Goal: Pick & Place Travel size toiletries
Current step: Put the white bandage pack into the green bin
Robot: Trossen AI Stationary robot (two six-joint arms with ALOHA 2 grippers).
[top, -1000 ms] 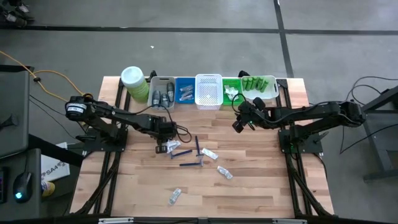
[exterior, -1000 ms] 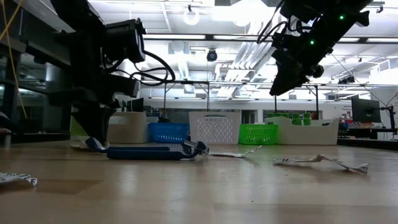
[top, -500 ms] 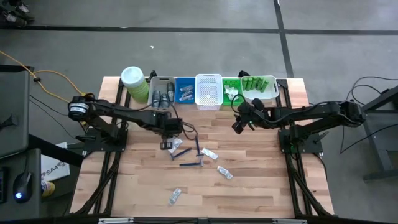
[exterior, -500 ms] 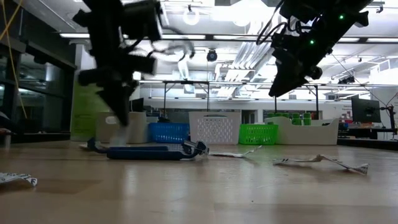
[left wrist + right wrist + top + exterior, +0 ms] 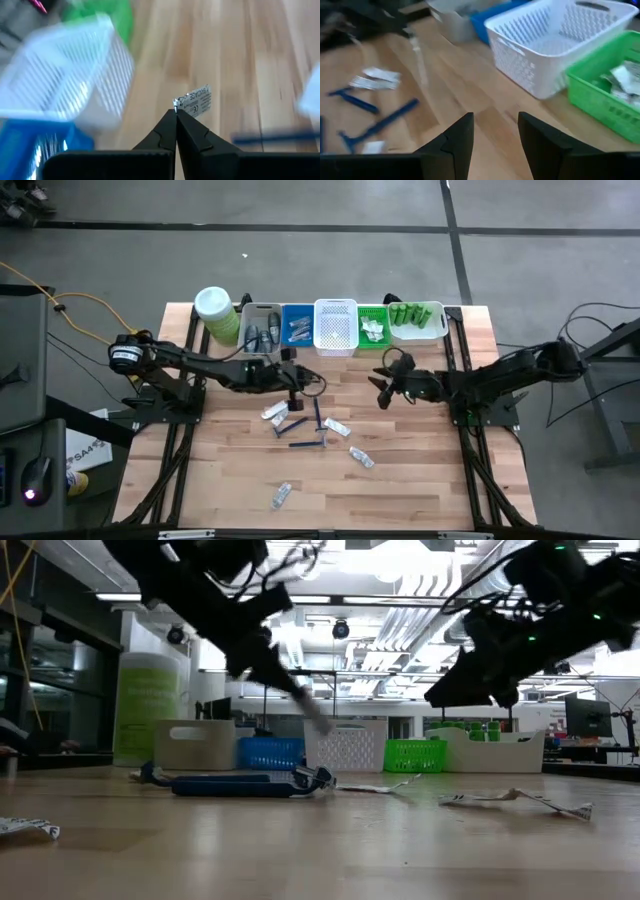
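Overhead, table-level, two wrist cameras — all sharing the white basket [image 5: 336, 326].

Bins [image 5: 335, 325] line the table's [image 5: 420, 470] far edge; sachets [image 5: 336, 426] and sticks [image 5: 306, 444] apparently lie mid-table.

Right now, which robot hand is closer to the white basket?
The left. The left gripper hangs just in front of the white basket, toward its blue-bin side, shut on a small sachet. The right gripper is open, farther off, in front of the green bin.

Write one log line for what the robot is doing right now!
left gripper: shut on sachet, lifted near white bin | right gripper: open, empty, above table | loose sachets, blue sticks on table
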